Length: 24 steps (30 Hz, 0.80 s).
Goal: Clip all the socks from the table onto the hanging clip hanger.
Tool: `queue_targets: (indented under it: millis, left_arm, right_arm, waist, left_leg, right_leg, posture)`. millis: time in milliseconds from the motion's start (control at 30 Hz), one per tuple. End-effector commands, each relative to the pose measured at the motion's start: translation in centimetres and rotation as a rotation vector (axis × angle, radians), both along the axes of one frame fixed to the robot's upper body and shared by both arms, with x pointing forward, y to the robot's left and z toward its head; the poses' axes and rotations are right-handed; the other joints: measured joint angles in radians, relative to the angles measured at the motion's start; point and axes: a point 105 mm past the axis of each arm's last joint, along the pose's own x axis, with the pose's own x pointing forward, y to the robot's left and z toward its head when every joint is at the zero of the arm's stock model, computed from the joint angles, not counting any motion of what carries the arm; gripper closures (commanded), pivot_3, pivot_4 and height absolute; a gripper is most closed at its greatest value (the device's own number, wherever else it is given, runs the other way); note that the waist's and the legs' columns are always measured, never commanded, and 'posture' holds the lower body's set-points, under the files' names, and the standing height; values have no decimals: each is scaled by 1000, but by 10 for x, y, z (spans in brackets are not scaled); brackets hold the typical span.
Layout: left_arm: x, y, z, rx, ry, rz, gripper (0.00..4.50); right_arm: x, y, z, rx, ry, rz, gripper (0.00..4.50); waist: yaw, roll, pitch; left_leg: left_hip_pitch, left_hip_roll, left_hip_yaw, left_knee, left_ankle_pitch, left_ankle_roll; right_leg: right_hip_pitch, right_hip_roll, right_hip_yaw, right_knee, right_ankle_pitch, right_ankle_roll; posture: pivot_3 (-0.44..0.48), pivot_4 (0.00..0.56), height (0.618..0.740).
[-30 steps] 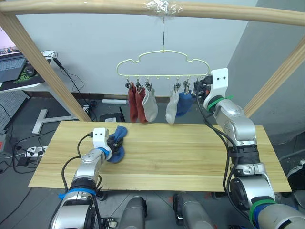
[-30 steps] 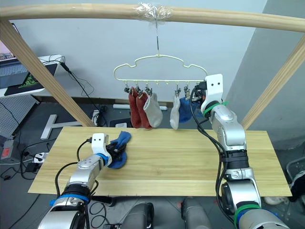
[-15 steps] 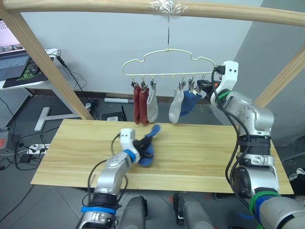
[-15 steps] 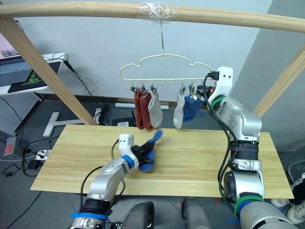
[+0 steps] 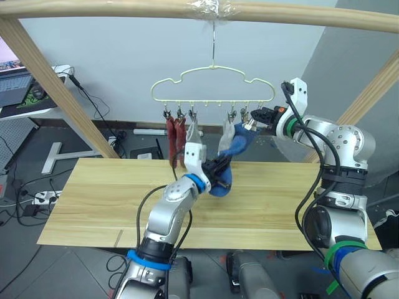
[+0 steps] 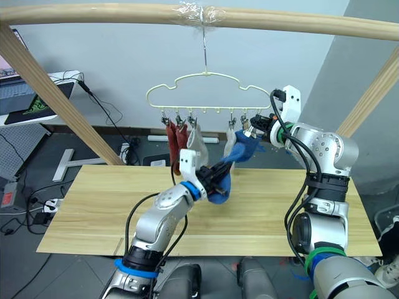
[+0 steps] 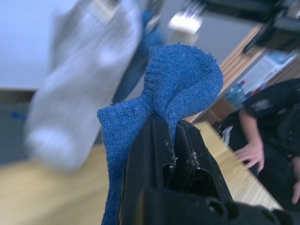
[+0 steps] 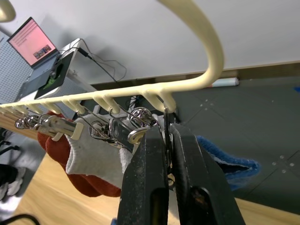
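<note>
The pale yellow clip hanger (image 5: 212,83) hangs from the wooden bar. On its clips hang two rust red socks (image 5: 172,138), a light grey sock (image 5: 192,132), a second grey sock (image 5: 228,132) and a blue sock (image 5: 243,141). My left gripper (image 5: 216,169) is raised above the table (image 5: 93,205), just below the hanger's right half, shut on another blue sock (image 7: 183,79) that bunches over its fingertips. At the hanger's right end, my right gripper (image 8: 168,140) is shut on the end metal clip (image 8: 165,117).
A thick wooden frame bar (image 5: 124,8) crosses overhead, with slanted wooden posts (image 5: 56,87) at both sides. A laptop (image 5: 14,87) sits on a white desk at far left. A person (image 7: 269,124) sits beyond the table's end in the left wrist view.
My left gripper has lifted the blue sock off the table's left part and carried it right and up to below the hanger. The right gripper stays at the hanger's right end.
</note>
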Motion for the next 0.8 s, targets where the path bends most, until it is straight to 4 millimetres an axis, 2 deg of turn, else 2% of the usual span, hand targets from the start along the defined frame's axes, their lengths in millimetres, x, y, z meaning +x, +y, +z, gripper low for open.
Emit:
queue_targets:
  millis: [33,800]
  left_arm:
    - [2,-4,8,-7,-37,-1,4480]
    - [7,-23,30,-85,-79,-16,4480]
  right_arm:
    - [-4,-1,19,29,-57,0,4500]
    - [-10,4,13,36,-24,14,4500]
  waist:
    - [-3,0,0]
    - [-5,1,2]
  left_leg:
    - [-1,0,0,0,0,0]
    - [-5,0,-2,-1,0,1]
  right_leg:
    - [0,0,-1,-1,0,0]
    - [-1,0,-1,-7,1,1]
  posture:
    - [-62,245,740]
    - [-67,252,740]
